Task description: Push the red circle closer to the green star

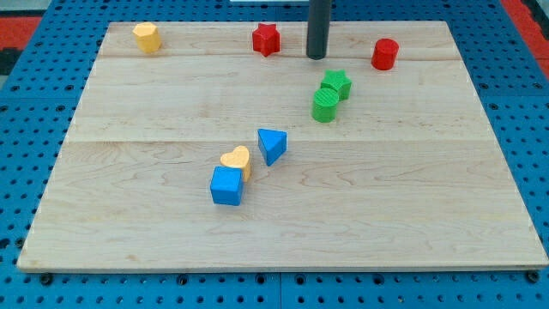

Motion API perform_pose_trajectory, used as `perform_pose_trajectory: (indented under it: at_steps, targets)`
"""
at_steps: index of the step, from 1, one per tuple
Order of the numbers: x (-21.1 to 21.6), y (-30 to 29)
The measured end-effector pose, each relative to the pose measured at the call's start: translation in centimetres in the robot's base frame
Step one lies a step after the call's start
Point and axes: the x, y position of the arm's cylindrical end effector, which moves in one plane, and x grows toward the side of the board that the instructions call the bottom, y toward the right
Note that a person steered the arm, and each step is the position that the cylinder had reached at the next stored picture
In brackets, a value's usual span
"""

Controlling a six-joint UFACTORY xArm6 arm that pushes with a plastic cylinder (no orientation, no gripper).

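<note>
Pale wooden board, visible grain, smooth satin finish. Red circle and green star seen as matt, plastic-looking blocks. Dark rod, matt; my tip likewise. Blue perforated surface underneath.

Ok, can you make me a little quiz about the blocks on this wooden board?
1. True or false: my tip touches the red circle block.
2. Which block touches the green star block? A) green circle block B) blue triangle block C) red star block
3. Fill in: the yellow heart block leans against the blue ____ block.

Key: 1 false, the tip stands apart, to the view's left of it. 2 A. 3 cube.
</note>
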Motion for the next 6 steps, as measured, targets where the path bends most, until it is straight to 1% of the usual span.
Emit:
perform_pose_trajectory:
  at_steps: [1, 2, 3, 4, 5, 6]
  targets:
    - [-3.6, 5.8]
    - [-2.7, 10.9]
    - [4.1, 11.3]
    - [9.9, 7.4]
    - [17.2, 7.8]
    - [24.4, 4.1]
